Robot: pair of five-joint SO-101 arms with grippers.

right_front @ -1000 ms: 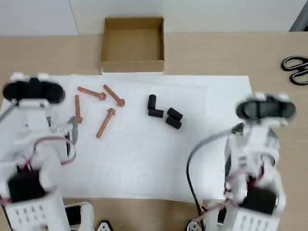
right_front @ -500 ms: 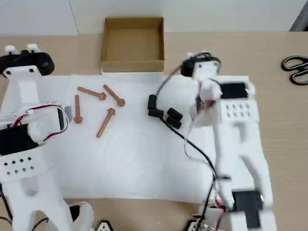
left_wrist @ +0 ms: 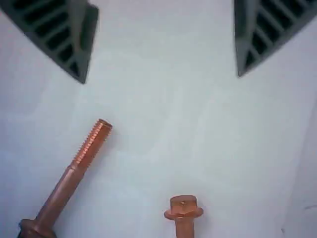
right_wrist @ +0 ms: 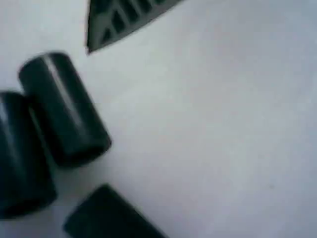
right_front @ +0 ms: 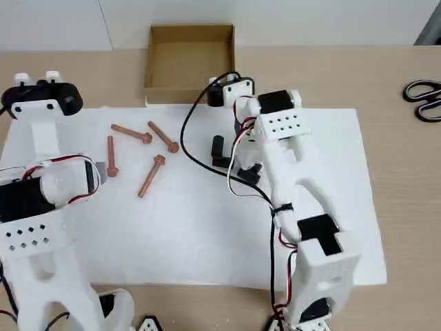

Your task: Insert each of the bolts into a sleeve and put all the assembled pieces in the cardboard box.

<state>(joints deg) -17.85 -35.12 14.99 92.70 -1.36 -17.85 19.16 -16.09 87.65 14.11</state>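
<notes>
While both arms are over the white sheet [right_front: 186,234], four bolts [right_front: 151,176] lie loose near its far left corner. Above two of them the left gripper [left_wrist: 161,77] hangs, fingers [left_wrist: 74,44] wide, touching neither. The sleeves [right_front: 222,163] cluster by the middle of the far edge; the right gripper [right_front: 238,131] is just beside them, open, one finger [right_wrist: 124,20] near a sleeve. The cardboard box [right_front: 189,93] stands at the sheet's far edge.

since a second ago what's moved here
Both arms unfolded from rest at the near edge. The right arm swung out and leftward, now over the sleeves near the box. The left arm stretched out by the bolts, left gripper open above two. Nothing looks taken. Bolts, visible sleeves, box and scissors stayed put.
</notes>
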